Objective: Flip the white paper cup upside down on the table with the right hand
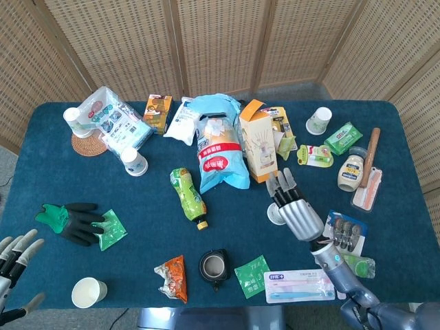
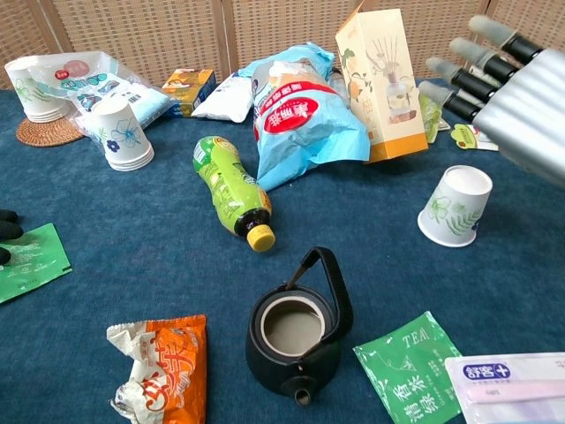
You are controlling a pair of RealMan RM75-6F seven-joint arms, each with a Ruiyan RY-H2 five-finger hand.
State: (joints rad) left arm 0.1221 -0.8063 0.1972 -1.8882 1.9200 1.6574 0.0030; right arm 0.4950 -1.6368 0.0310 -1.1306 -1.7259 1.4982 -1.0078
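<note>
Backdrop: wicker screens behind a blue-covered table (image 1: 62, 165)
Cup: white paper cup (image 2: 455, 206) with leaf print, upside down on the table, rim on the cloth, base up; right of the kettle, below the tall carton; in head view mostly hidden under the right hand, only an edge shows (image 1: 274, 215)
Right hand: right hand (image 2: 508, 84) raised above and behind the cup, fingers spread and straight, holding nothing, not touching the cup; in head view it sits just over the cup (image 1: 294, 206)
Left hand: left hand (image 1: 15, 256) at bottom left edge, off the table, fingers apart, empty
Kettle: black kettle (image 2: 296, 327) near front centre, lid off, handle up
Bottle: green bottle (image 2: 229, 184) lying on its side, yellow cap toward the kettle
Carton: tall diffuser carton (image 2: 380, 81) upright, top flap open, beside the blue bag (image 2: 298, 110)
Front items: orange snack pack (image 2: 163, 368) left of the kettle; green tea sachet (image 2: 415, 368) right of it; toothbrush pack (image 2: 512, 389) at bottom right
Left side: stacked cups (image 2: 121, 134) near a clear plastic bag (image 2: 84, 78); more cups on a wicker coaster (image 2: 40, 131); black and green glove (image 1: 72, 221); another paper cup (image 1: 88, 292) upright at front left
Far right: another cup (image 1: 318, 120), mayo jar (image 1: 353, 172)
</note>
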